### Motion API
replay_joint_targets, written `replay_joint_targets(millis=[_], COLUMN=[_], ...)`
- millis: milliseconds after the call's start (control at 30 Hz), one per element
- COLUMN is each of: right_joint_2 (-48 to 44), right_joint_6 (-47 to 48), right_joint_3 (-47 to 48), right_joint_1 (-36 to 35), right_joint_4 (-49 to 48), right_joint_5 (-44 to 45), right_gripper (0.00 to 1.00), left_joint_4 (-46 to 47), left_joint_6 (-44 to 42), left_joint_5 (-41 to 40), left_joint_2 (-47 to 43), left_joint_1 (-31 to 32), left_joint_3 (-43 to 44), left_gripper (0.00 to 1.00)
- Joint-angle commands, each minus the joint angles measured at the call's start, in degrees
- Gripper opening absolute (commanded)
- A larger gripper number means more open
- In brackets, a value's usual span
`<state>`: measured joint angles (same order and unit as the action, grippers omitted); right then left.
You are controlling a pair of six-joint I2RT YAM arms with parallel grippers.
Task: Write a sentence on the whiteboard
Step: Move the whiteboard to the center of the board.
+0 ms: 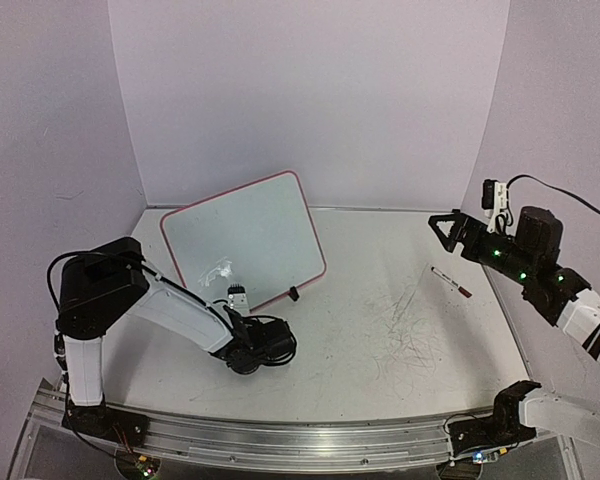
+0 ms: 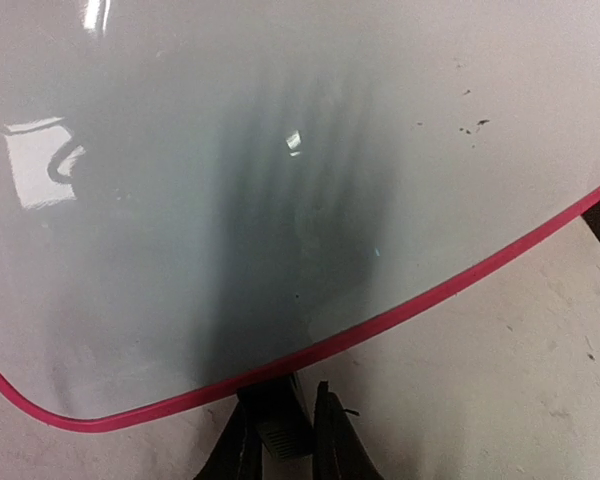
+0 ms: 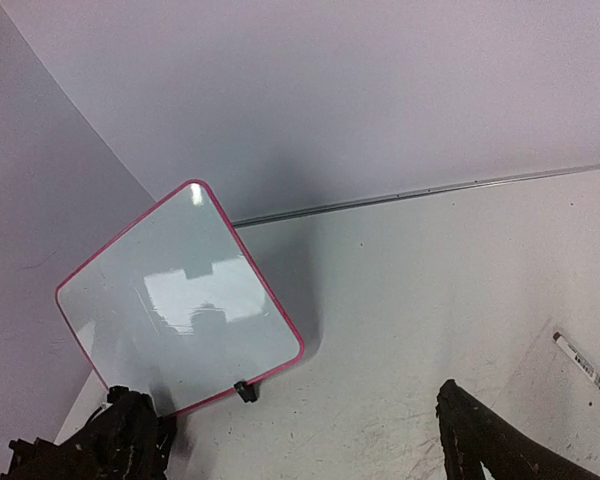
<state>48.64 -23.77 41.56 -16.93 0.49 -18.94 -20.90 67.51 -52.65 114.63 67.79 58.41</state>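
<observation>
Jaws: left gripper (image 2: 278, 440) pinching whiteboard (image 1: 245, 235) at its near rim, right gripper (image 1: 438, 231) wide, empty | left low over worktop (image 1: 380, 330), right raised by its right edge | whiteboard well apart from right gripper.

whiteboard (image 1: 245, 235): glossy white face, thin pink-red rim (image 2: 385, 318), black clip foot (image 1: 293, 293); marker (image 1: 451, 282), right of the whiteboard: white barrel, dark red end; table (image 1: 380, 380): off-white, thin grey-black scribbles right of the whiteboard; walls (image 1: 310, 90) behind the whiteboard: pale lilac; left arm (image 1: 180, 310): black joints, white links
</observation>
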Motion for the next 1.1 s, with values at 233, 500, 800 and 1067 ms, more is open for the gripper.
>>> replay_joint_targets(millis=[233, 500, 800, 1067], right_joint_2=[-1.33, -2.23, -1.57, -1.86], right_joint_6=[0.97, 1.53, 1.42, 1.27], right_joint_3=[-0.02, -0.69, 0.35, -0.62], right_joint_1=[-0.21, -0.21, -0.22, -0.18], right_joint_4=[-1.72, -1.28, -1.28, -1.04], right_joint_5=[1.4, 2.5, 1.36, 1.77], right_gripper=[0.98, 0.98, 0.98, 0.98], left_joint_4=[0.51, 0.49, 0.43, 0.38], left_joint_6=[-13.47, -13.47, -14.38, -13.23], left_joint_5=[6.59, 7.11, 5.43, 6.71], left_joint_2=[3.95, 5.65, 9.13, 10.76], left_joint_1=[10.31, 12.45, 13.38, 15.02], left_joint_3=[6.32, 9.78, 16.42, 18.08], left_gripper=[0.0, 0.0, 0.0, 0.0])
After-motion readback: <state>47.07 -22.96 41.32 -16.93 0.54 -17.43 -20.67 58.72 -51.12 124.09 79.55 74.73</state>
